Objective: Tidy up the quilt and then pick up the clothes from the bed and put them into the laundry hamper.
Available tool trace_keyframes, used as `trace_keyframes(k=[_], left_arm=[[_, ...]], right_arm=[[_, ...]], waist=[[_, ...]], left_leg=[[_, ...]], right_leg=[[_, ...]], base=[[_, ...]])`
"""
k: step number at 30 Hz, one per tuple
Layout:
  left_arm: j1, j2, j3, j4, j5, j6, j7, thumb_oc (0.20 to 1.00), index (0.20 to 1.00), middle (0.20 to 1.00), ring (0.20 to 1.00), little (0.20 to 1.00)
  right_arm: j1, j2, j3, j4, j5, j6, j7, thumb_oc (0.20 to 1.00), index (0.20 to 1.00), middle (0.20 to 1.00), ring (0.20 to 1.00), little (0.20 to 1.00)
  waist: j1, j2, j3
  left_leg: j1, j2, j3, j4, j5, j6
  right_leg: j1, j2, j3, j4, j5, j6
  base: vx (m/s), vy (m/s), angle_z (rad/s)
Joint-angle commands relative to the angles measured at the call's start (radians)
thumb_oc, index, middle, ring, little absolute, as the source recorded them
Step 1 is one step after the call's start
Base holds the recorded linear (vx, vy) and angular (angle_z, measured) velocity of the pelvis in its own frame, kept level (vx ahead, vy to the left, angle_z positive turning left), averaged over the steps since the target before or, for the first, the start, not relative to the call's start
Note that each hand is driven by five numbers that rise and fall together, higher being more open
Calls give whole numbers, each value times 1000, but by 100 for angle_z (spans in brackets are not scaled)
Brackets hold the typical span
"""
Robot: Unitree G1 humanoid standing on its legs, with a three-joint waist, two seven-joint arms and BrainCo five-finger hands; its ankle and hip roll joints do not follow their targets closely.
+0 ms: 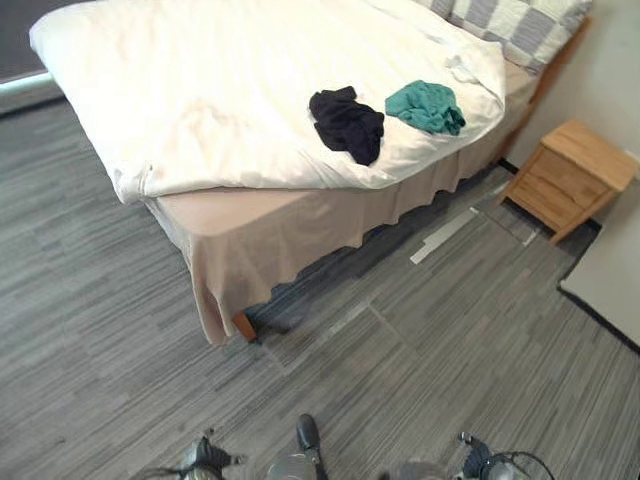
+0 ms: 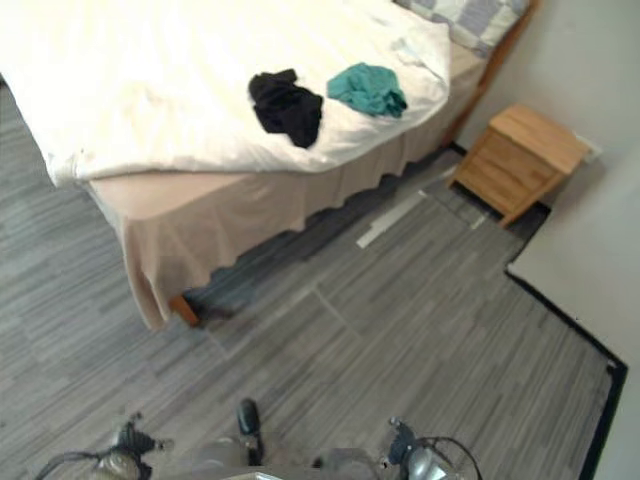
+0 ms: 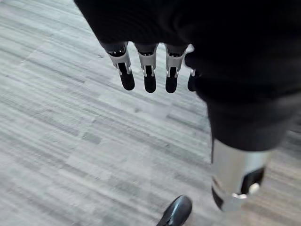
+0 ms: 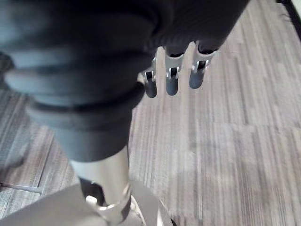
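- White puffy quilt (image 1: 230, 90) spread over the bed, black crumpled garment (image 1: 347, 122) and teal crumpled garment (image 1: 427, 106) lying on it side by side, near the striped pillow (image 1: 520, 25).
- Left hand (image 3: 148, 70) and right hand (image 4: 171, 77): fingers straight, relaxed, empty, over the grey plank floor (image 1: 420, 340).

Both eye views look steeply down from the robot's head. They share the bed (image 1: 300, 215) in the upper left of the frame, the wooden nightstand (image 1: 568, 178) at upper right and grey floor (image 1: 420, 340) below; the right eye view reaches further right. Each wrist view looks from very close along its own robot hand, left (image 3: 148, 70) and right (image 4: 171, 77), straight down at floor
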Motion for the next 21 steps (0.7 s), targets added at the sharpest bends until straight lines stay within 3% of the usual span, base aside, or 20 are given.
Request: trace_keyframes(k=[1,2,3,4,5,6,7,9,10,11,12,13,15,16,17,18,19,21], left_arm=[[-7,31,34,-24,15,-6,23,1000,1000,1000,1000,1000],[-24,22,20,-35,18,-11,29,1000,1000,1000,1000,1000],[-24,22,19,-35,18,-11,29,1000,1000,1000,1000,1000],[-46,13,4,-40,33,-13,43,1000,1000,1000,1000,1000],[-53,8,-1,-36,25,-18,45,1000,1000,1000,1000,1000],[-53,8,-1,-35,25,-18,45,1000,1000,1000,1000,1000],[-68,13,-5,-25,14,-23,43,1000,1000,1000,1000,1000],[-69,11,-14,-28,7,-23,46,1000,1000,1000,1000,1000],[-61,1,1,-34,-23,-30,45,1000,1000,1000,1000,1000],[-60,1,1,-34,-23,-30,45,1000,1000,1000,1000,1000],[-42,-7,9,-46,-50,-36,46,1000,1000,1000,1000,1000],[-42,-17,4,-70,-69,-40,52,1000,1000,1000,1000,1000],[-48,-28,0,-107,-72,-45,52,1000,1000,1000,1000,1000],[-53,-28,-2,-128,-71,-49,52,1000,1000,1000,1000,1000],[-60,-31,-12,-154,-66,-52,57,1000,1000,1000,1000,1000],[-66,-36,-18,-159,-68,-53,54,1000,1000,1000,1000,1000],[-78,-39,-26,-166,-69,-54,53,1000,1000,1000,1000,1000],[-90,-32,-40,-198,-64,-58,53,1000,1000,1000,1000,1000]], right_arm=[[-27,-17,-24,-79,-15,-17,16,1000,1000,1000,1000,1000],[-23,-13,-33,-77,2,-14,16,1000,1000,1000,1000,1000],[-23,-13,-33,-77,2,-14,16,1000,1000,1000,1000,1000],[-7,-4,-53,-56,21,-16,10,1000,1000,1000,1000,1000],[-3,11,-56,-13,28,-8,0,1000,1000,1000,1000,1000],[-4,11,-56,-12,28,-8,0,1000,1000,1000,1000,1000],[-15,32,-45,53,23,6,6,1000,1000,1000,1000,1000],[-26,44,-42,76,24,11,16,1000,1000,1000,1000,1000],[-47,50,-34,99,29,13,21,1000,1000,1000,1000,1000],[-47,50,-33,100,29,13,21,1000,1000,1000,1000,1000],[-44,42,-32,108,44,3,21,1000,1000,1000,1000,1000],[-51,24,-48,111,65,1,9,1000,1000,1000,1000,1000],[-41,-2,-71,132,86,9,-8,1000,1000,1000,1000,1000],[-39,-10,-75,144,91,11,-14,1000,1000,1000,1000,1000],[-50,-15,-84,160,110,11,-16,1000,1000,1000,1000,1000],[-53,-13,-82,165,111,11,-17,1000,1000,1000,1000,1000],[-54,-10,-78,174,106,14,-20,1000,1000,1000,1000,1000],[-49,-7,-70,182,100,17,-30,1000,1000,1000,1000,1000]], waist=[[18,55,74],[6,54,69],[5,56,71],[-15,56,71],[-22,53,76],[-22,52,74],[-14,37,70],[-12,23,65],[-10,22,46],[-12,23,46],[-15,34,40],[-17,46,49],[-25,53,58],[-28,57,60],[-24,57,59],[-16,56,54],[-8,60,51],[9,71,48]], left_leg=[[56,73,43,11,-116,-133],[73,76,6,1,-131,-155],[75,77,5,1,-132,-156],[91,88,-54,-6,-155,-180],[103,99,-85,-6,-164,-195],[100,98,-85,-6,-163,-194],[113,128,-107,-1,-167,-221],[132,127,-125,0,-178,-227],[153,160,-141,24,-192,-246],[152,162,-143,26,-193,-247],[133,195,-165,103,-204,-256],[89,213,-151,172,-166,-264],[23,243,-31,260,-119,-260],[8,235,2,269,-122,-255],[-42,165,-9,270,-171,-230],[-75,125,-38,249,-171,-221],[-97,99,-58,218,-157,-218],[-141,95,-58,143,-101,-226]], right_leg=[[54,1,21,-358,122,32],[53,-33,90,-592,145,11],[60,-31,87,-599,148,11],[36,-78,219,-762,216,25],[20,-106,288,-797,257,38],[17,-107,289,-798,259,38],[22,-135,296,-818,287,57],[42,-137,276,-814,286,62],[48,-105,272,-786,273,65],[49,-104,269,-786,272,65],[79,-74,246,-792,246,42],[121,-66,198,-817,235,22],[181,-66,114,-857,208,2],[190,-62,103,-857,192,0],[203,-55,101,-857,180,-8],[202,-45,101,-857,173,-13],[202,-30,94,-857,163,-16],[204,-5,80,-857,143,-18]], base=[[579,-284,102],[290,-186,82],[571,-416,104],[417,-400,82],[412,-400,125],[336,-492,134],[205,-326,173],[387,-454,149],[417,-443,120],[468,-553,81],[249,-377,5],[283,-456,5],[126,-252,83],[186,-212,123],[192,-158,88],[216,-118,71],[167,-50,37],[150,8,24]])
